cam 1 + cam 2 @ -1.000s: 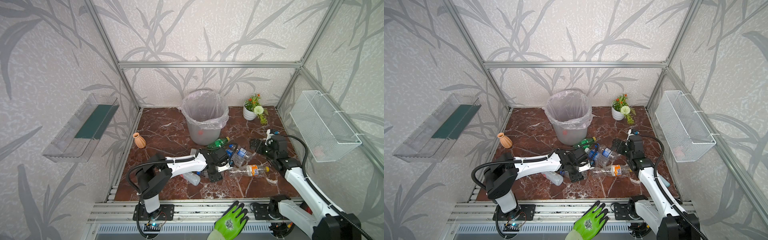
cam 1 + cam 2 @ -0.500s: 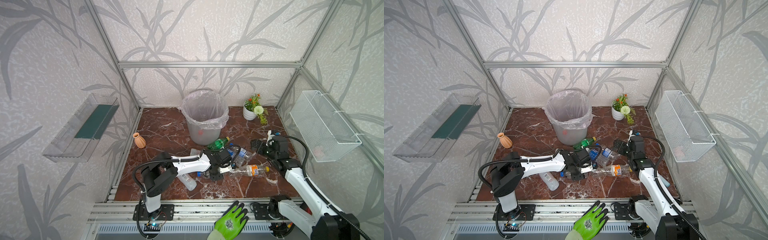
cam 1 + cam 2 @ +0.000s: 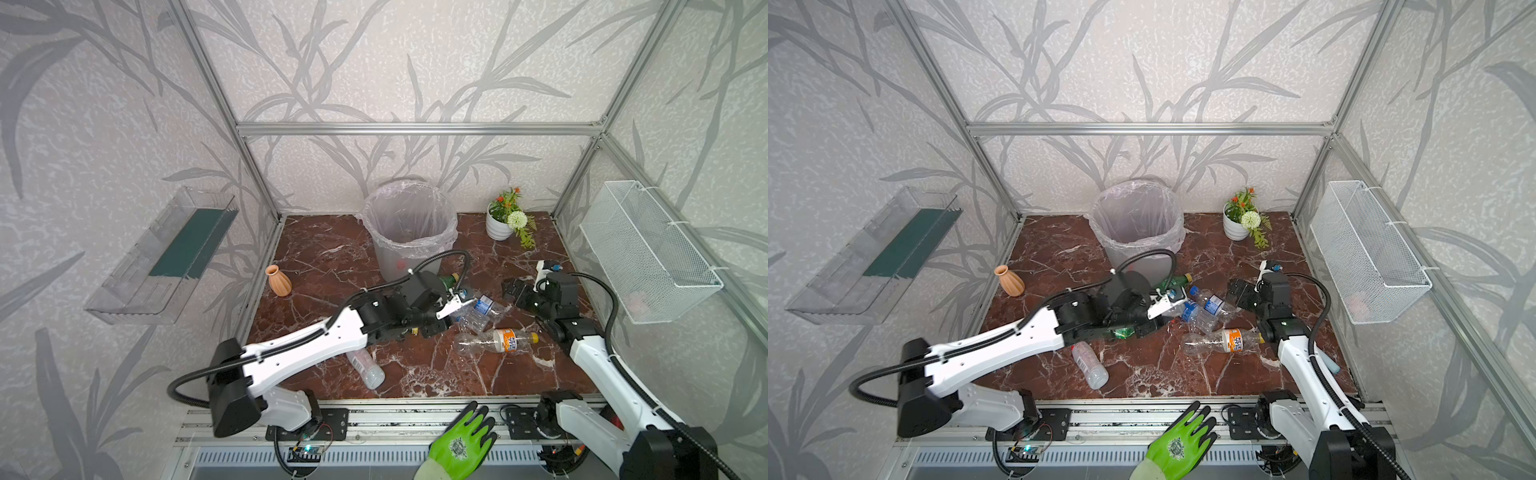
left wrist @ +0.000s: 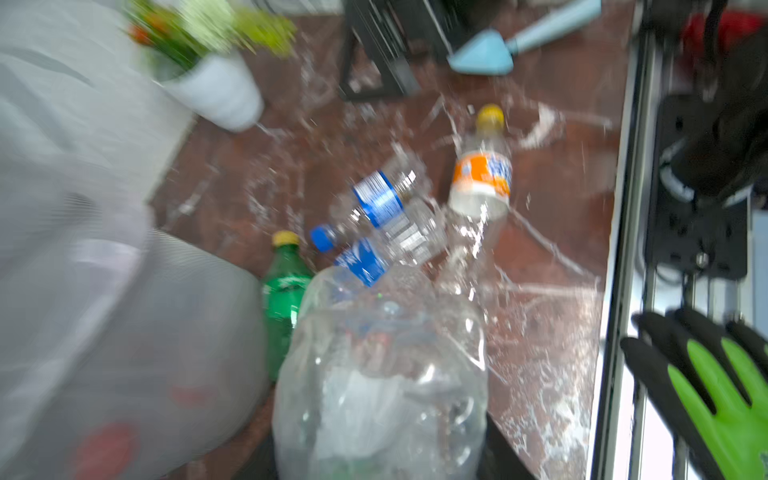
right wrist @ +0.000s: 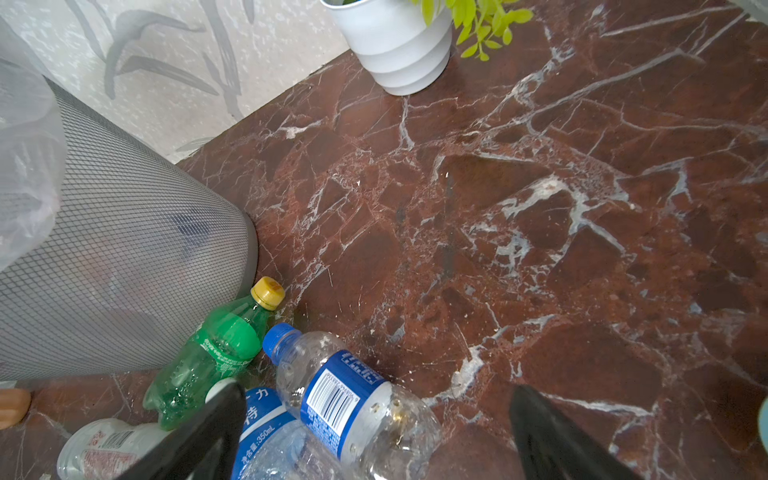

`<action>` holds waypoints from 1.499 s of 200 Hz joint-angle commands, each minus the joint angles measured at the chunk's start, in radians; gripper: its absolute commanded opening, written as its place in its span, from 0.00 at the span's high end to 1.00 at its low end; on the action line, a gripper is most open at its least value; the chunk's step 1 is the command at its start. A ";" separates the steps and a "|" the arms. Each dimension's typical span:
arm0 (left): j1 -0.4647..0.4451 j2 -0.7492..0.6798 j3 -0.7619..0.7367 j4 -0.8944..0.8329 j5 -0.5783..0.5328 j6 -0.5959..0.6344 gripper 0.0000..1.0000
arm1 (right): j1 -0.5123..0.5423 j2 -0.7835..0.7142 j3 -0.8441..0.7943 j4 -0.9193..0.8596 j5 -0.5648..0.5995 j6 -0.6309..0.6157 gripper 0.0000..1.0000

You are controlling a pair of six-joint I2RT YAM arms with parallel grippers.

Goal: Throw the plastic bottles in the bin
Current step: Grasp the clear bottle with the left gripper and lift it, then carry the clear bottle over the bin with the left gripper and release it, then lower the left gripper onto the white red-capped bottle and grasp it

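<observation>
The left gripper [image 3: 428, 328] is clenching a crumpled clear bottle [image 4: 380, 374], which is filling much of the left wrist view. That view is blurred, so the grip is probably across the bottle's body, though I cannot be sure. The arm is reaching across the middle because the bin [image 3: 390, 253] is standing at the far centre, just beyond the scattered bottles. The right gripper [image 3: 515, 291] is hanging empty with its jaws spread wide, just right of two blue-labelled bottles [image 5: 353, 399], likely lining up a pick. A green bottle [image 5: 216, 353] is lying against the bin's foot. An orange-labelled bottle [image 3: 498, 343] and a milky bottle [image 3: 365, 370] are lying nearer on the marble floor [image 3: 332, 257].
</observation>
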 commanded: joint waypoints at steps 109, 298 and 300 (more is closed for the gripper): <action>0.447 -0.013 0.204 0.503 0.080 -0.258 0.55 | -0.006 -0.044 0.020 0.018 -0.028 0.002 0.02; 0.466 -0.354 -0.139 -0.232 -0.453 -1.056 0.02 | -0.021 -0.057 -0.023 0.045 0.014 -0.005 0.01; 0.467 -0.359 -0.148 -0.244 -0.453 -1.075 0.02 | -0.022 -0.053 -0.024 0.046 0.012 -0.005 0.00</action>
